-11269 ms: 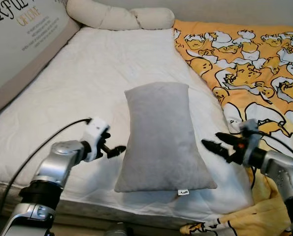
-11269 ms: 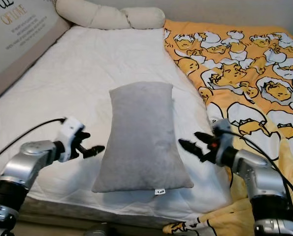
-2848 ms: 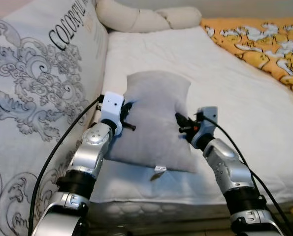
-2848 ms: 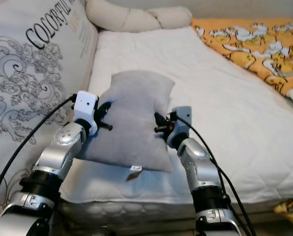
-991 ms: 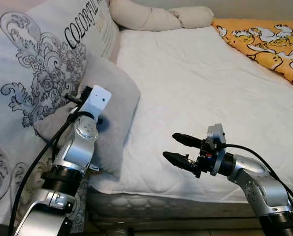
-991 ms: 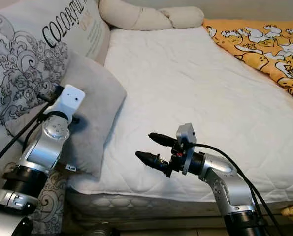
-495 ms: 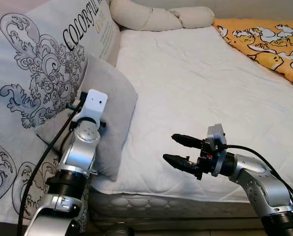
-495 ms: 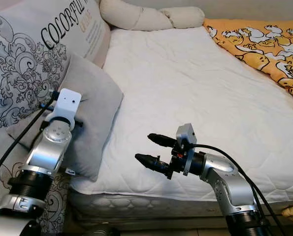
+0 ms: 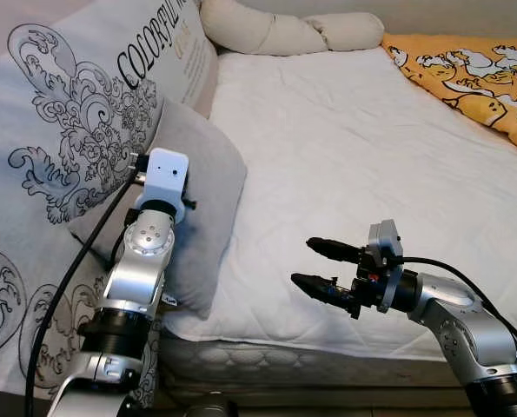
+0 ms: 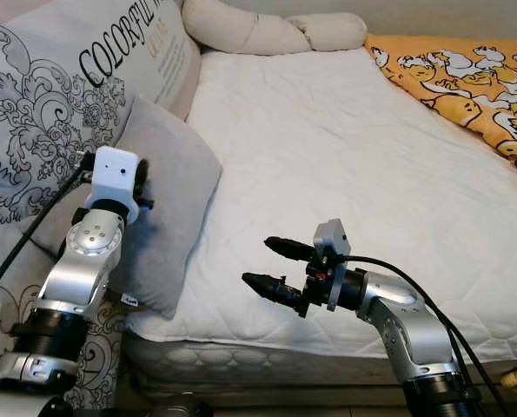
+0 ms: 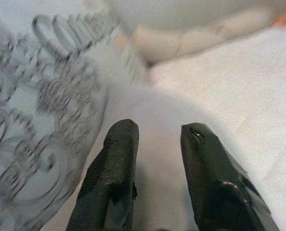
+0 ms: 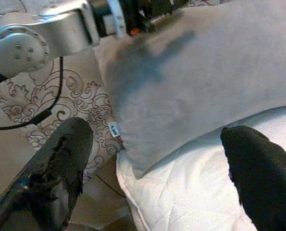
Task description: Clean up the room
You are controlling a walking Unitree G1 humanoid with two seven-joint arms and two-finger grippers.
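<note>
Grey pillow (image 9: 202,200) is leaning against the patterned headboard cushion (image 9: 76,130). Left gripper (image 11: 155,159) is hovering over it, fingers narrowly parted and empty. Right gripper (image 9: 314,265) is hanging wide open above the white mattress (image 9: 345,156).

**Gray pillow leaning on headboard cushion, both arms over bed**

White mattress (image 9: 354,148) fills the centre. Gray pillow (image 9: 204,204) stands tilted at 9 o'clock, leaning against the big patterned cushion (image 9: 76,130) with "COLORFUL" lettering. Left arm (image 9: 141,278) rises from 7 o'clock, its white wrist camera block right in front of the pillow; its fingers are hidden behind the block. Right gripper (image 9: 314,265) at 5 o'clock hovers over the mattress edge, two black fingers spread apart, pointing toward 9 o'clock, apart from the pillow. Cream twisted bolster (image 9: 284,30) at 12 o'clock. Yellow cartoon blanket (image 9: 475,78) at 2 o'clock.
</note>
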